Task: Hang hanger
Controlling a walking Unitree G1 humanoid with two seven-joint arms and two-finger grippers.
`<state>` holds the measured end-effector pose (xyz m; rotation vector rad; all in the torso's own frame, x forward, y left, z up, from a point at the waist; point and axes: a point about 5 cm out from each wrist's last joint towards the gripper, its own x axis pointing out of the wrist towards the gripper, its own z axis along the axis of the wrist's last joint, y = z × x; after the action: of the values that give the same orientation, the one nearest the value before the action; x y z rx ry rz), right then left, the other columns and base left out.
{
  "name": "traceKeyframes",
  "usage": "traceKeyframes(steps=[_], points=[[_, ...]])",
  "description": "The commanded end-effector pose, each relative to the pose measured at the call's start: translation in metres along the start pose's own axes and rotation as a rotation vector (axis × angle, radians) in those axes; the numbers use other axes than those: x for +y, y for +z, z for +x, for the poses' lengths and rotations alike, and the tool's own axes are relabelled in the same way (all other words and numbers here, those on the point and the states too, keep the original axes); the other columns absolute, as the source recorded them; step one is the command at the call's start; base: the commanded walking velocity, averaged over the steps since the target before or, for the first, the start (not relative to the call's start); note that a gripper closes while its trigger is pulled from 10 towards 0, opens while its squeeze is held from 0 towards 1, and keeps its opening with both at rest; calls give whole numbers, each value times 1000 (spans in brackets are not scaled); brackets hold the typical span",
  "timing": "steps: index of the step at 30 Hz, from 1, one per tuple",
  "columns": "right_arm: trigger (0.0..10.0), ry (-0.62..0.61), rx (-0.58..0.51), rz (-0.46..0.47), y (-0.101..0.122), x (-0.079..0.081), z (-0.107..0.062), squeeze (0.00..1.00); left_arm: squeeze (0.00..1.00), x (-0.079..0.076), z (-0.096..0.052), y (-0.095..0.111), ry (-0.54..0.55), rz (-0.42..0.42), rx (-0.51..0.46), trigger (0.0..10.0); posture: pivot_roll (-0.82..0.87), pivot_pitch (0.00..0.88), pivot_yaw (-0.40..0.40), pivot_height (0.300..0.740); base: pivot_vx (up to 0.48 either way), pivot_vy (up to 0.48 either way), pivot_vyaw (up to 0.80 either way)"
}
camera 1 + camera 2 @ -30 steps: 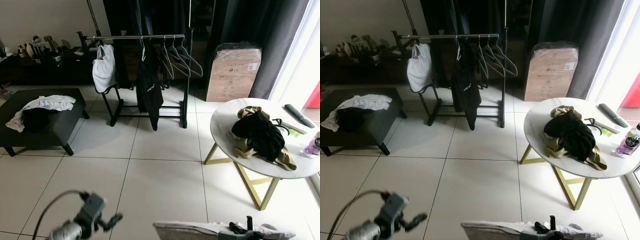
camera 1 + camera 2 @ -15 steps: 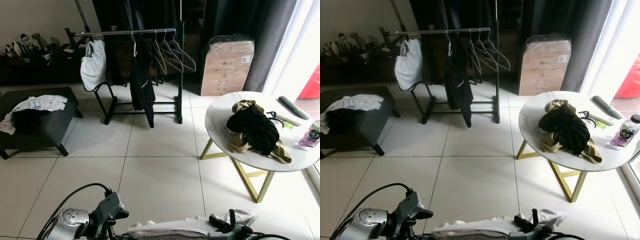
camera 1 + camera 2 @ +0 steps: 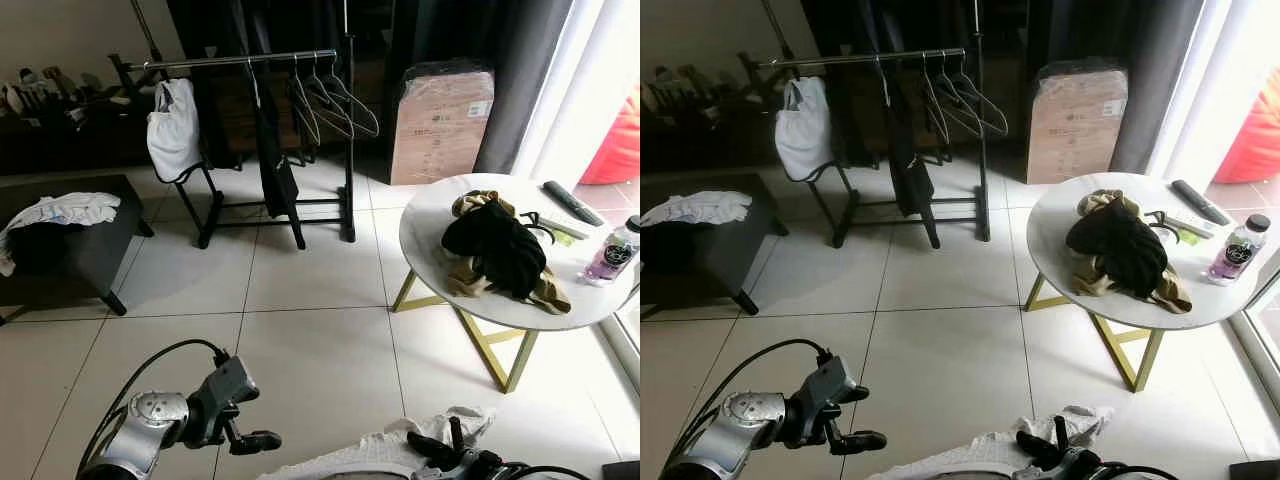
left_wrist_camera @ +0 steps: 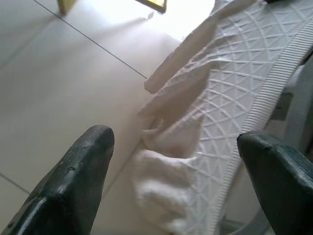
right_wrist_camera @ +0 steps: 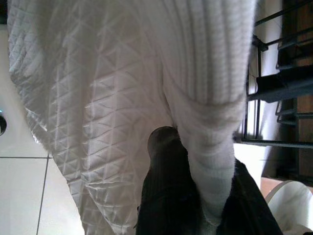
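Left pincer parted; quilted white garment gripped.

White quilted garment, pinched in right hand

I see a pale tiled floor running through the room. On the right stands a round white table on gold legs; a heap of black and tan clothes lies on it, with a remote at its far edge and a purple bottle to the right. On the left, a low dark bench carries white and dark laundry. At the far side a black clothes rack stands on the tiles, a wrapped cardboard box beside it.
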<state>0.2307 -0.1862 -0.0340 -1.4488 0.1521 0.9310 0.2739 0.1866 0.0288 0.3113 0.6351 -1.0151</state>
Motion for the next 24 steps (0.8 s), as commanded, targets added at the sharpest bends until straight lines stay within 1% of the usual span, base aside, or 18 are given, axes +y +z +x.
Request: traceKeyframes(steps=[1,2,4,5,9,12,17,20,23,24], points=[[10000,-43,-67,-2,10,-10,5,0,0,-7,1,-13,-47,-61,36,10000,-115,105,78,740,0,0,0],[10000,-43,-67,-2,10,-10,5,0,0,-7,1,-13,-47,-61,36,10000,-115,105,78,740,0,0,0],[10000,-55,-88,-2,11,-15,6,0,0,-10,2,-16,-100,-82,56,10000,-116,100,81,740,0,0,0],[10000,-58,-95,-3,11,-17,6,0,0,-10,1,-17,-105,-81,64,10000,-116,100,81,740,0,0,0],[10000,-42,-126,-14,12,-21,6,0,0,-6,-3,-18,-124,-29,120,10000,-121,96,84,740,0,0,0],[10000,-34,-148,-12,13,-24,5,0,0,-6,-2,-15,-128,-20,116,10000,-121,96,83,740,0,0,0],[10000,-35,-165,-17,14,-27,5,0,0,-5,2,-10,-116,27,132,10000,-121,104,81,740,0,0,0],[10000,-37,-163,-13,14,-29,6,0,0,-6,4,-11,-121,32,146,10000,-119,107,81,740,0,0,0],[10000,-36,-155,-6,13,-30,7,0,0,-7,3,-13,-149,26,171,10000,-117,109,82,740,0,0,0],[10000,-37,-153,-3,13,-31,7,0,0,-7,3,-13,-163,36,185,10000,-117,110,83,740,0,0,0]])
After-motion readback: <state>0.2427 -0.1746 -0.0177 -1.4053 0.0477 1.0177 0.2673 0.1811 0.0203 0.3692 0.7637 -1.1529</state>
